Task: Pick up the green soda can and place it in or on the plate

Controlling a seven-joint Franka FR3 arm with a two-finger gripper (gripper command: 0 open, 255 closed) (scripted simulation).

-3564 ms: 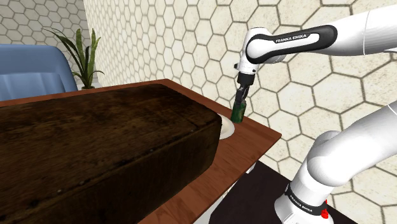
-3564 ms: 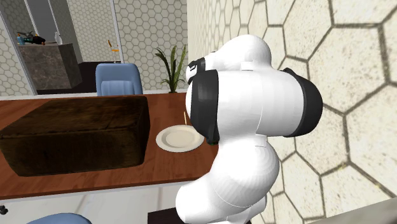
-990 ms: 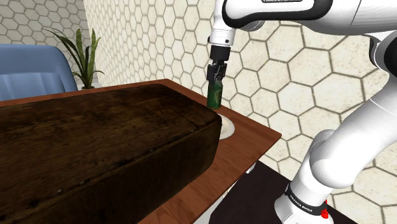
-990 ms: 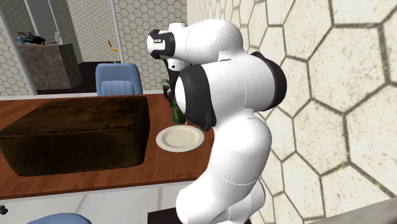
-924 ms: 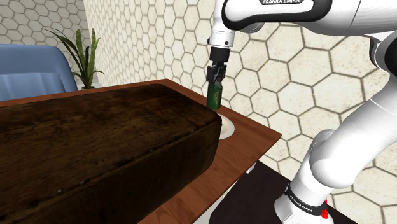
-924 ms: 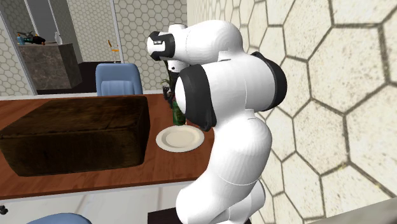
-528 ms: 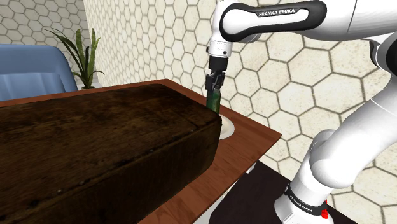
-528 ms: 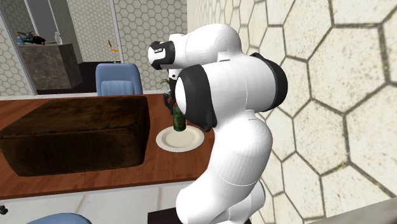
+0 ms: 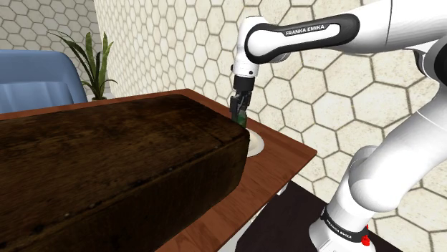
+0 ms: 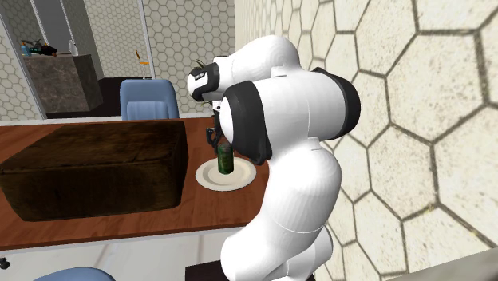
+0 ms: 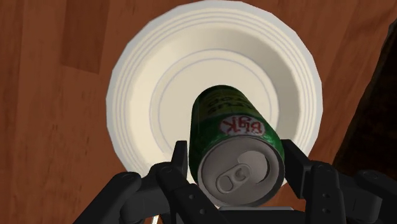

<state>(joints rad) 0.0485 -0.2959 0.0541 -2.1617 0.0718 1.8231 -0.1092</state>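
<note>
The gripper (image 11: 236, 162) has come down in the last second, its fingers clamped on the green soda can (image 11: 234, 137) near the top; the can now stands upright over the middle of the white plate (image 11: 137, 83) (contact unclear); in the second exterior view the dark brown block (image 10: 96, 168) lies at the plate's nine o'clock; letting go looks due next.
</note>
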